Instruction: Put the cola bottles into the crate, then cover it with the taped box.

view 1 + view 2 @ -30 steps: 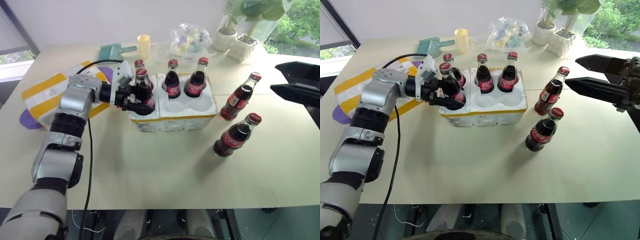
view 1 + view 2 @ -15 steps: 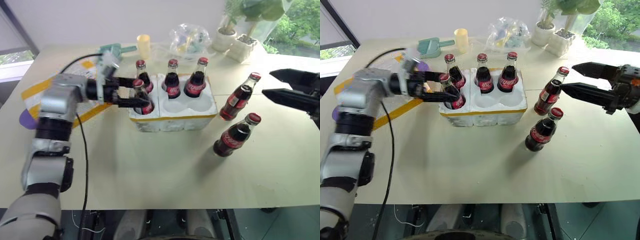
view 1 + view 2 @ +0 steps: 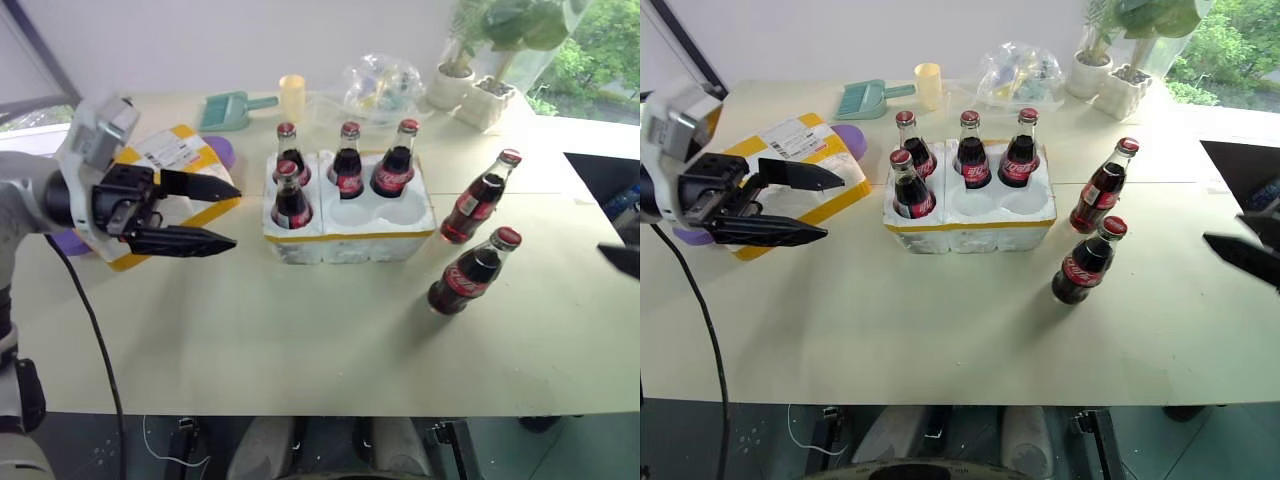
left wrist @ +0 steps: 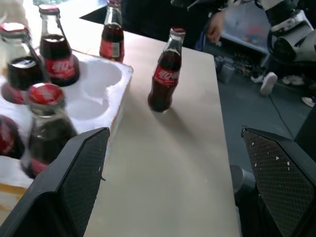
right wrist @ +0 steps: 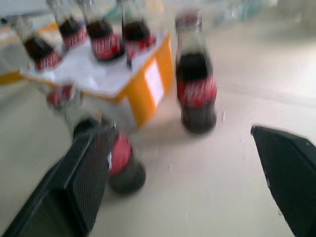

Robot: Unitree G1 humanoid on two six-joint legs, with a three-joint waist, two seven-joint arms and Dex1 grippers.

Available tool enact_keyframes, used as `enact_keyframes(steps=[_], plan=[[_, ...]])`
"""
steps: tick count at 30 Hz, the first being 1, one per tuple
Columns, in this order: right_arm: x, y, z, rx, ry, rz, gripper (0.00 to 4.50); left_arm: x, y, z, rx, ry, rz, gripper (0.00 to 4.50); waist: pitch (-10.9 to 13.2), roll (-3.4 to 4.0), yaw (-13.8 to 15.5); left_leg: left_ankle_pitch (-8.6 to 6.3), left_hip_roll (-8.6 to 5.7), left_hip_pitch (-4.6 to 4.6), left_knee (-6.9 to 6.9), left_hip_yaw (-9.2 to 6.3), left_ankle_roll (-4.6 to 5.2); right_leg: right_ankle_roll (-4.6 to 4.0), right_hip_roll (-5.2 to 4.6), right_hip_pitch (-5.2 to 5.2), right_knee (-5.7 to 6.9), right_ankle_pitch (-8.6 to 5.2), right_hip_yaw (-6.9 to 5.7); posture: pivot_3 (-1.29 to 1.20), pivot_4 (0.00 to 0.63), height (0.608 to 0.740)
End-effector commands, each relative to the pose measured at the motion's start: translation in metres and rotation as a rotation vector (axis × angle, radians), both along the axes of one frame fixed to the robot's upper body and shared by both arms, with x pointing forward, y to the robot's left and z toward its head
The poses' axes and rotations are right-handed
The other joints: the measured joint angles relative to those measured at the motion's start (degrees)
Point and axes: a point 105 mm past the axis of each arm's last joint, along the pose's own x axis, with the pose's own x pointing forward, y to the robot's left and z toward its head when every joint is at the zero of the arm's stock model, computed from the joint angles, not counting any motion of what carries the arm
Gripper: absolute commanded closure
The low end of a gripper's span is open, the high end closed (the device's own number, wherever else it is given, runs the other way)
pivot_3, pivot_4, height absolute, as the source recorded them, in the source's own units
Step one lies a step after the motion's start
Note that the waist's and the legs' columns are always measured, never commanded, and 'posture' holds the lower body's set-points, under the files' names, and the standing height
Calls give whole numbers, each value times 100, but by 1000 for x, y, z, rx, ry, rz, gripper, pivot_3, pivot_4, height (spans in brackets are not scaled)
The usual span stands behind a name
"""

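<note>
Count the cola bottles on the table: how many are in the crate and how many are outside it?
6 cola bottles. Four stand in the crate: three along the far row, one in the near-left well. Two stand on the table to its right.

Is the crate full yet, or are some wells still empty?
Not full. The crate holds four bottles; the two front wells on its right side are empty. Two bottles stand on the table.
</note>
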Motion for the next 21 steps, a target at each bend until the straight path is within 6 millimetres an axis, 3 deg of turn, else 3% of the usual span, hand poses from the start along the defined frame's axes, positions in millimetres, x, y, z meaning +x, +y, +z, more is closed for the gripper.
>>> enact_keyframes(steps=[1, 7, 21], plan=[[-6, 27, -9, -98, -44, 33, 0, -1, -6, -5, 26, -39, -17, 29, -4, 9, -19, 0, 1, 3, 0, 1, 0, 1, 0, 1, 2, -1, 2, 0, 150, 740], [-5, 61, -43, -66, -59, 68, 0, -1, -14, -15, 31, -45, -49, 29, -6, 7, -4, 1, 0, 5, -5, 6, -2, 1, 1, -5, 2, 0, 12, 0, 150, 740], [35, 90, -63, -28, -80, 123, 0, -3, -17, -14, 36, -68, -57, 29, -7, 2, 4, 2, 0, 5, -8, 6, -3, -7, 3, -8, 2, -5, 12, 0, 150, 740]])
